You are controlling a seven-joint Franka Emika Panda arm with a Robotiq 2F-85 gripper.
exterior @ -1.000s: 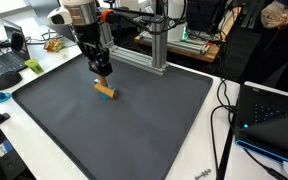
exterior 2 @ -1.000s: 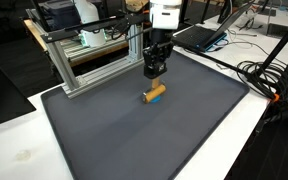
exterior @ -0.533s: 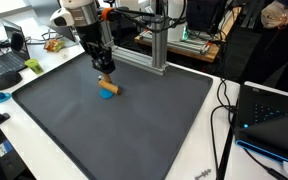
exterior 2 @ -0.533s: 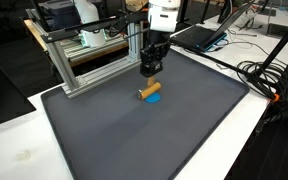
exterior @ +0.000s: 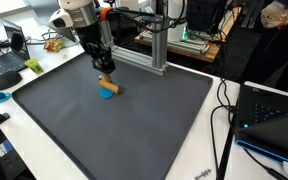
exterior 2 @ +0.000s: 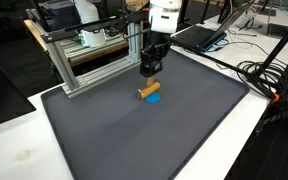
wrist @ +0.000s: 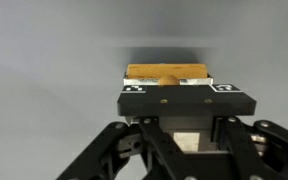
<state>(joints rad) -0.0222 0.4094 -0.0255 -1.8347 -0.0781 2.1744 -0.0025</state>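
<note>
One arm: the fingers [exterior: 102,70] point down over the dark mat [exterior: 134,135], not far from the metal frame [exterior 2: 84,60].
Fingers' state: about half open. As I read it, they pinch the wooden roller by its handle; in the wrist view the wooden roller [wrist: 167,74] shows just beyond the tips.
Roller's place: tilted and low over the mat, at a small blue piece [exterior 2: 154,99]. Whether its lower end touches the blue piece I cannot tell.
Step in hand: I judge it flattening the blue piece with the roller — the roller is in the grip and close to the mat.
Next move calls for: a firm grip and a slow, level motion — the roller seems held by its handle, so it may swing or slip.
</note>
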